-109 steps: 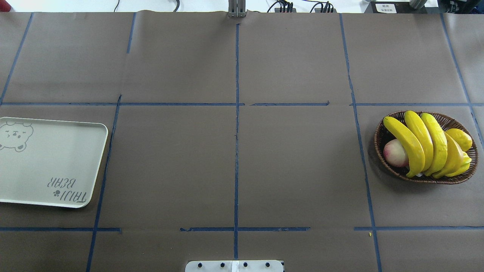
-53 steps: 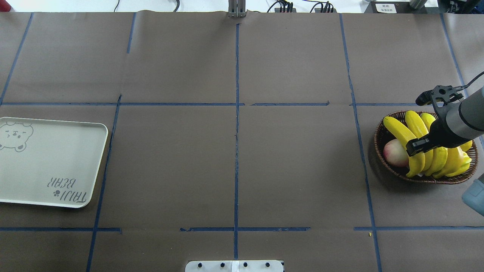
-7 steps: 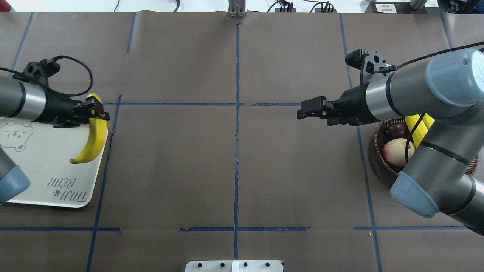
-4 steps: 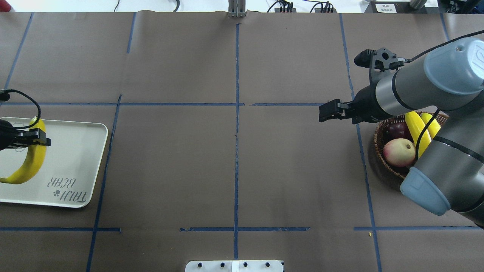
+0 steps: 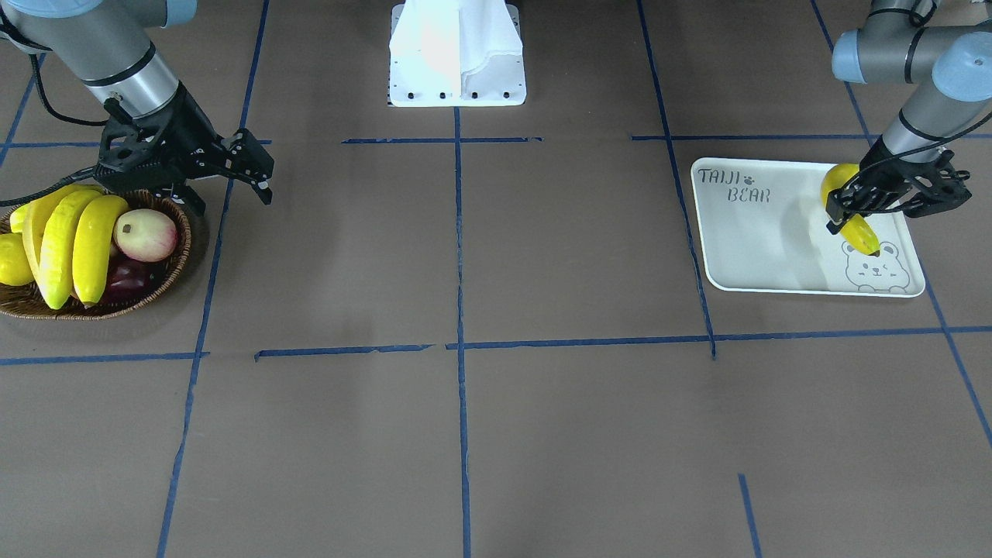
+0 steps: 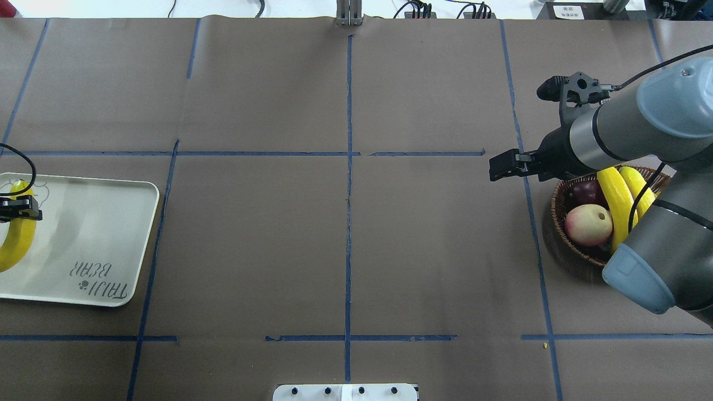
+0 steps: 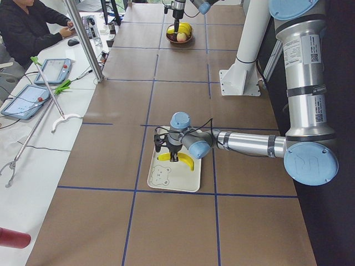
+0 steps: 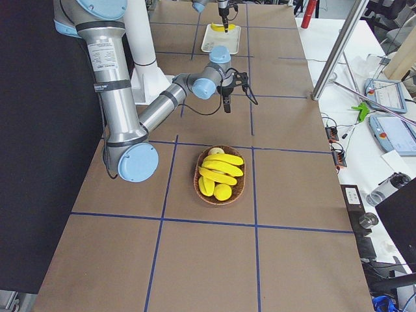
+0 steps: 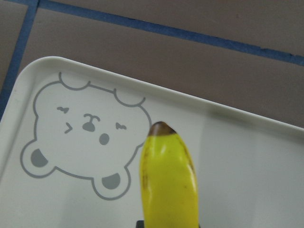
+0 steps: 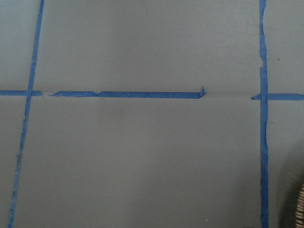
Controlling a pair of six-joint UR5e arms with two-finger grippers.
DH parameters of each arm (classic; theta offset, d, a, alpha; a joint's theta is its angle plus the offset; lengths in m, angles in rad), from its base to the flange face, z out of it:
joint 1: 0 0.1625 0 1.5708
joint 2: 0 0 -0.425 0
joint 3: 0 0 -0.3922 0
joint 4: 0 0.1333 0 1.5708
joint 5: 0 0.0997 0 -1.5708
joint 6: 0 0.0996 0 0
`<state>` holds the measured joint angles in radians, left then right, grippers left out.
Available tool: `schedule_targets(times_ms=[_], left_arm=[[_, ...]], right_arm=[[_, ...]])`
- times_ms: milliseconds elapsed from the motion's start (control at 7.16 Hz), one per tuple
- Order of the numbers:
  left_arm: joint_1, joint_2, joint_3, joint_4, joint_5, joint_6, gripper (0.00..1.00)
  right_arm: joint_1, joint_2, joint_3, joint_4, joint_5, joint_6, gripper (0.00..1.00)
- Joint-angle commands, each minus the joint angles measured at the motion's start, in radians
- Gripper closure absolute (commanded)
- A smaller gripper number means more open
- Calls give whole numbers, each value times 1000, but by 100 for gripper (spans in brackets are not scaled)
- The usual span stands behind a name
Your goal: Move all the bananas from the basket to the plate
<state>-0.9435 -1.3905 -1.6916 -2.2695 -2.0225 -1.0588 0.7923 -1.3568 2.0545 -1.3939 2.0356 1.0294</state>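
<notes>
My left gripper [image 5: 854, 208] is shut on a yellow banana [image 5: 851, 217] and holds it over the white "TAIJI BEAR" plate [image 5: 763, 244], with the banana's tip by the bear face [image 9: 85, 142]. In the overhead view the banana [image 6: 14, 245] is at the plate's left end [image 6: 100, 234]. My right gripper [image 6: 493, 168] is open and empty, just left of the wicker basket [image 6: 557, 203]. Three bananas [image 5: 62, 236] lie in the basket [image 5: 180, 260]. The right arm hides part of them in the overhead view.
A pink-white apple [image 5: 145, 234], a dark red fruit [image 5: 128, 280] and a stubby yellow fruit [image 5: 12, 260] share the basket. The robot's white base [image 5: 457, 54] stands at the table's near middle. Blue tape lines cross the brown table.
My left gripper has carried the banana leftward, from the plate's right edge to over its left end. My right gripper has drawn back rightward, toward the basket.
</notes>
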Motion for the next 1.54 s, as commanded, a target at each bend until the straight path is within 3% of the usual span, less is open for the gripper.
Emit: schedule_targets(times_ms=[0, 140, 279, 419, 698, 1117, 1396], left_arm=[[-21, -5, 32, -2, 18, 25, 100], [-23, -5, 43, -2, 21, 58, 96], [-21, -8, 47, -2, 30, 65, 11], [-21, -18, 49, -4, 28, 60, 0], [-20, -27, 43, -4, 27, 45, 0], [-21, -67, -12, 5, 5, -42, 0], [-20, -99, -17, 2, -35, -122, 0]], right_arm=[[1, -1, -7, 1, 0, -2, 0], [1, -1, -7, 1, 0, -2, 0], [1, -1, -14, 4, 0, -5, 0], [5, -1, -14, 6, 2, -6, 0], [45, -28, -11, 7, 21, -61, 0], [225, -255, 27, 27, 147, -344, 0], [255, -343, 23, 36, 141, -376, 0]])
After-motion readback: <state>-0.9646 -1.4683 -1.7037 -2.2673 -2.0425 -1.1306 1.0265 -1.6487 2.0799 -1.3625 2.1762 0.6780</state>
